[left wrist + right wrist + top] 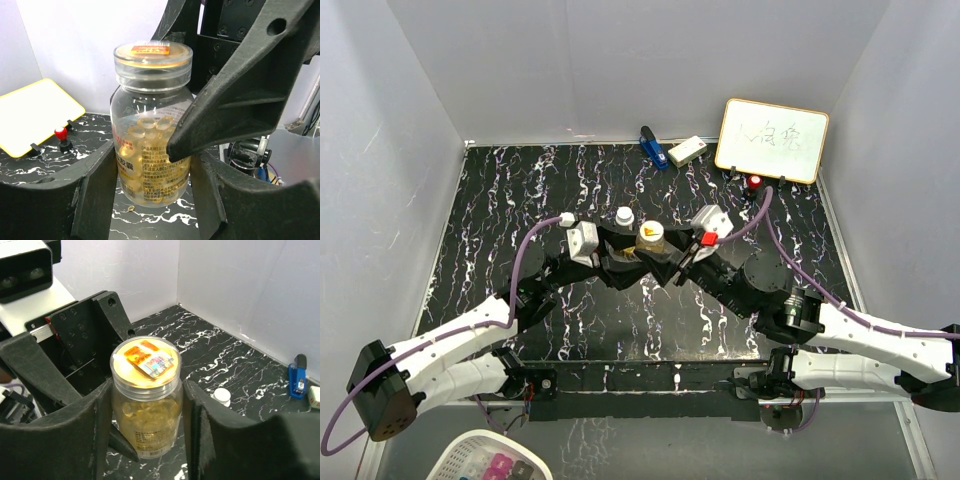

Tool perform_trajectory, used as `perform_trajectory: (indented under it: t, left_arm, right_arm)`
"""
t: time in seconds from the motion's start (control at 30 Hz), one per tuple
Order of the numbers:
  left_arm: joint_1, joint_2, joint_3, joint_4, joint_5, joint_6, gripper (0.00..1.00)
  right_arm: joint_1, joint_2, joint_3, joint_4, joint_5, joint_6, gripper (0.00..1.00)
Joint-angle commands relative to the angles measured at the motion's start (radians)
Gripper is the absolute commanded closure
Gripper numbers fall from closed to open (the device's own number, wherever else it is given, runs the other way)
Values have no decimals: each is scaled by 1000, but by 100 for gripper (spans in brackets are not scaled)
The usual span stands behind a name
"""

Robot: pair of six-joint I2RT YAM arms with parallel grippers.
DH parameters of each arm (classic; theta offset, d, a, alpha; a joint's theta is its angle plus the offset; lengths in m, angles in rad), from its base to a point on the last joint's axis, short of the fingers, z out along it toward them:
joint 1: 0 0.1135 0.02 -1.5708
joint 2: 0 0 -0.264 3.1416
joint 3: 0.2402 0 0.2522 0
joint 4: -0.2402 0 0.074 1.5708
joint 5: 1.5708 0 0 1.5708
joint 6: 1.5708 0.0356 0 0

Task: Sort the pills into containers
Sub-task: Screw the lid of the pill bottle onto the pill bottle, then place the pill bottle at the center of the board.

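Note:
The golden-amber bottle point(651, 238), clear-lidded and full of yellow softgels, is held up above mid-table. Both grippers meet on it. My left gripper point(152, 167) has its fingers point(95, 190) against the lower sides of the bottle point(150, 120). My right gripper point(147, 390) closes its fingers point(197, 425) on the bottle's body point(146, 415) from the opposite side; one of its fingers crosses the left wrist view point(225, 115). A white bottle with a white round cap point(624, 215) stands just behind, also in the right wrist view point(221, 396). One loose pill point(131, 207) lies on the table.
A blue object point(653, 148) and a white rectangular block point(687, 150) lie at the back edge. A whiteboard point(772, 140) leans at the back right with a red-topped item point(755, 182) before it. A white basket point(490, 460) sits below the near edge.

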Motion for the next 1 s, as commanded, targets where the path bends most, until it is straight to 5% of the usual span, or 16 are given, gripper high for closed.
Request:
perform_trajectory:
  t: [0.0,0.1,0.3,0.4,0.43,0.47,0.77,0.97]
  left_arm:
    - [4,-35,23,66,-55,11,100]
    - [4,-34,23,68,-76,16,98]
    - [4,-36,17,39,-141,30,78]
    - [4,-35,12,8,-201,27,53]
    - [4,-32,13,-9,-223,26,18]
    - [5,-29,16,-26,-243,28,3]
    - [4,-63,-22,-101,-367,44,1]
    - [5,-141,-60,-165,-447,70,1]
  right_arm:
    - [6,2,4,2,12,11,70]
    - [6,20,13,-7,33,14,98]
    - [6,70,14,19,156,11,100]
    - [6,101,15,45,185,-1,100]
    - [6,112,14,55,194,-9,100]
    - [6,120,12,67,207,-15,100]
    - [-17,201,-25,220,366,-91,100]
    - [-305,245,-94,287,161,39,100]
